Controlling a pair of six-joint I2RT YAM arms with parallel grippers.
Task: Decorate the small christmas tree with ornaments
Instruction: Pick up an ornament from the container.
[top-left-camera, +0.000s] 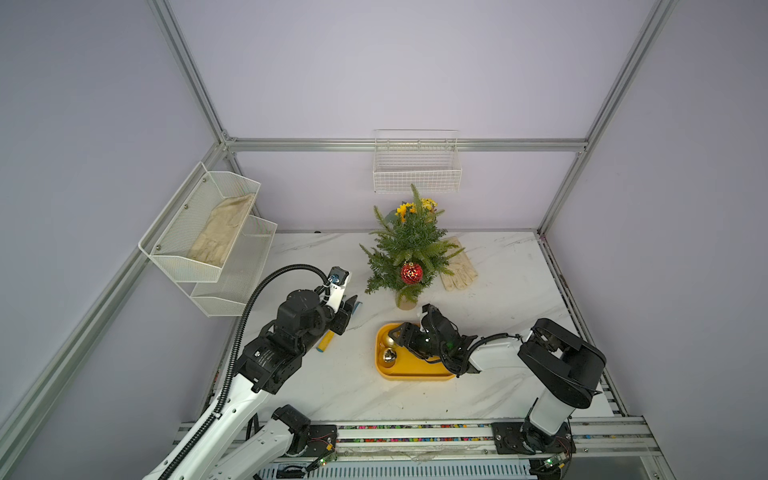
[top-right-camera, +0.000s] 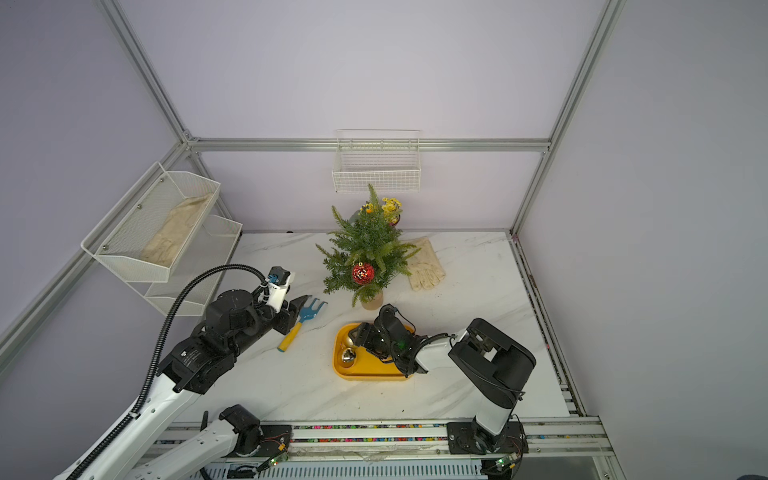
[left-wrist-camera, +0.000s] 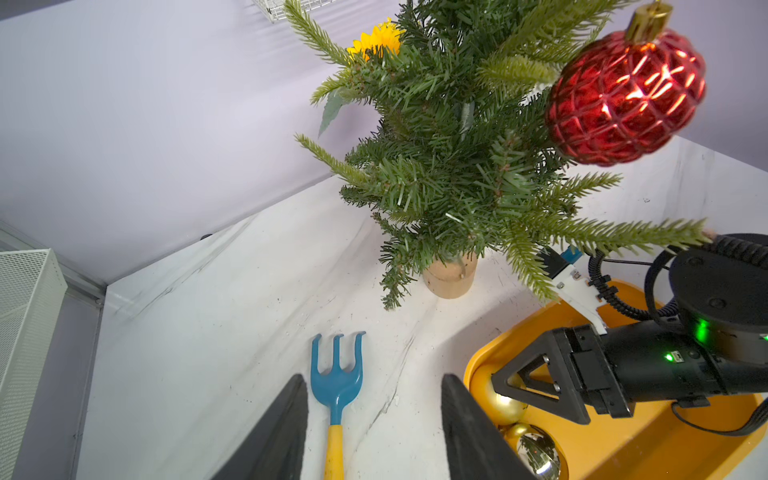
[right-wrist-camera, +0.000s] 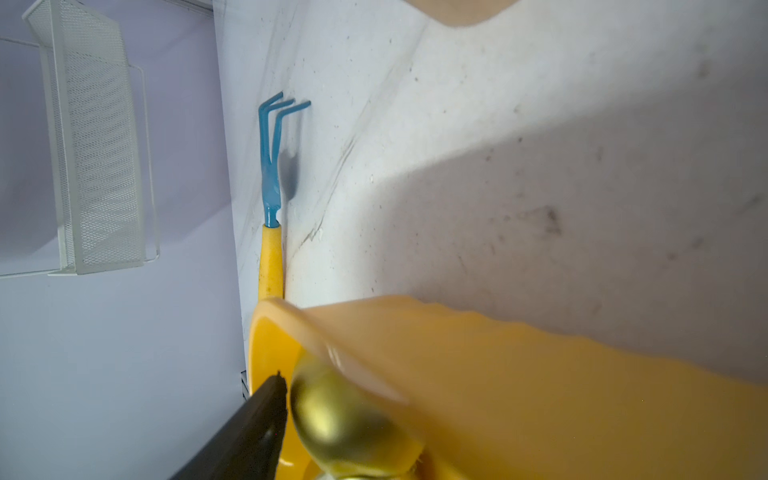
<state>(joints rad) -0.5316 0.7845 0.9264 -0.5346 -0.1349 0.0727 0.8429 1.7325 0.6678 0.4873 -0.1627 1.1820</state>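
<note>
small christmas tree (top-left-camera: 409, 245): upright at the far middle of the desk (top-left-camera: 498, 291), tan base down. one of the ornaments, the red ornament (top-left-camera: 411, 273), already hangs low on its near side.

two not yet hung: matte gold ornament (top-left-camera: 388, 340) and mirror ornament (top-left-camera: 389, 356), close together in the left end of the yellow tray (top-left-camera: 415, 377). gold one on the far side, mirror one on the near side. the tray sits just near of the tree base.

right hand (top-left-camera: 400, 335): down inside the tray, reaching leftward from the right along the tray's long axis. the gold ornament lies straight ahead of its tips, to the left. right wrist view shows one finger (right-wrist-camera: 257, 424) just beside the ball; touching or a hairline apart, can't separate. the second finger is not visible, so i cannot tell whether this hand is released or clamped on the ball. which way the ball's cap points is not readable.

left hand (left-wrist-camera: 374, 378): hovers over the desk left of the tray, fingers apart, nothing between them. garden fork (top-right-camera: 305, 318) lies on the desk under it.

judgement: the step in hand is picking the gold ornament, and the right arm is clearly the nearer. the carry would then run farward to the tree, a short path. risk: the round ball rolls against the mirror ornament or the tray wall as the fingers close.

also noted: glove (top-left-camera: 459, 270) right of the tree, yellow-flowered plant (top-left-camera: 415, 206) behind it.
</note>
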